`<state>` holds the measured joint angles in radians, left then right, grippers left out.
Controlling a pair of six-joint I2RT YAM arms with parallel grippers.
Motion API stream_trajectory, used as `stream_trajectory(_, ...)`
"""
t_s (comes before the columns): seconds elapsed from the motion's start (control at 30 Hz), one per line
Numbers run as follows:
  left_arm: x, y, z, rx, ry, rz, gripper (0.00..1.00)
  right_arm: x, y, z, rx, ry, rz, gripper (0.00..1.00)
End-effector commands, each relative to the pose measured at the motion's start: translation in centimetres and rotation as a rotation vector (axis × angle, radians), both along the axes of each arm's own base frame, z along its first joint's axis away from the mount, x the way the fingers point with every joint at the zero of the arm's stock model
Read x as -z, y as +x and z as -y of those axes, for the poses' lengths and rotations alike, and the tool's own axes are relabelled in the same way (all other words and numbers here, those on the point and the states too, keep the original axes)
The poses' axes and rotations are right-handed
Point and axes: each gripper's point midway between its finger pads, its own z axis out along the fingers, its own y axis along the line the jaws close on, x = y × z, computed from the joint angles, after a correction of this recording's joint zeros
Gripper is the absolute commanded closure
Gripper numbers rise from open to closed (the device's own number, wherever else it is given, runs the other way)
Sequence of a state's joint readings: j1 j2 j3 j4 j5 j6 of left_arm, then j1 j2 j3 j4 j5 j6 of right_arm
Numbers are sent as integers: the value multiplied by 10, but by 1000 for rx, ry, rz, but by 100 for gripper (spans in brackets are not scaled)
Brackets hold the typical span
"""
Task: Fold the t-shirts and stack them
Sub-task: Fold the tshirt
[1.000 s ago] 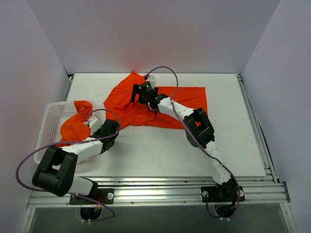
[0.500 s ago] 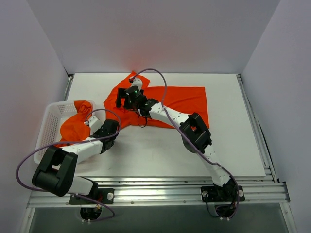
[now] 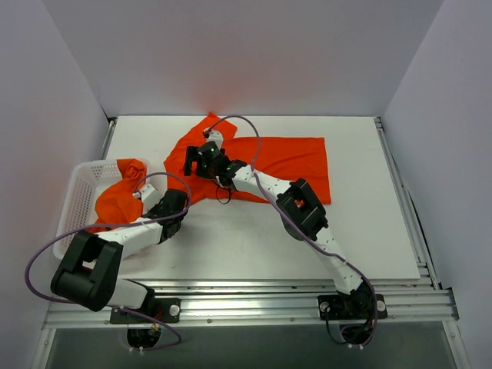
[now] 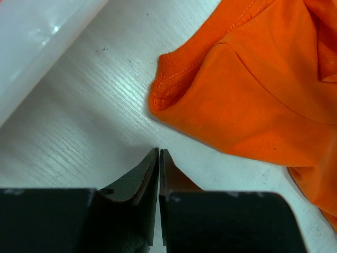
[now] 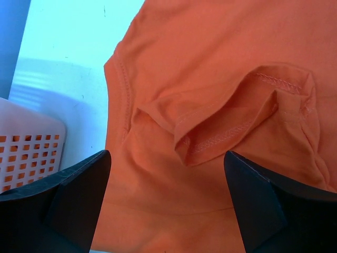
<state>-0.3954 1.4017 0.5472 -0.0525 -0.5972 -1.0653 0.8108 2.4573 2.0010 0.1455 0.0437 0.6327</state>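
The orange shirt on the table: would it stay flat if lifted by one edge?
Probably floppy: the shirt lies wrinkled and its stitched edge curls over itself. Looking thin, it would likely drape from one pinch. Pushed, it would probably bunch rather than slide whole.

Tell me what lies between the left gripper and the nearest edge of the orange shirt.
Only a strip of bare table. The left gripper, jaws shut, sits short of the shirt. The left wrist view shows it.

No readable text, label, brand, number or sign appears in any view.
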Motion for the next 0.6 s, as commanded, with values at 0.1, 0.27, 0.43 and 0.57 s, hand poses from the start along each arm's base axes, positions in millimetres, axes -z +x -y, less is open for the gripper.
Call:
stream_trajectory(0.1,-9,6,-1,-16,-14,48,87,-17,6,-20,-18,73,26,17)
stream_trajectory(0.27,-9,6,-1,-17,-15,48,87,-13,4,-27,-27,81,19,20)
stream_trajectory(0.43,-10,6,-1,-17,-17,52,87,-9,1,-35,-55,94,7,28)
stream_trajectory(0.57,-10,5,-1,-16,-16,52,87,-7,1,-39,-69,100,6,52)
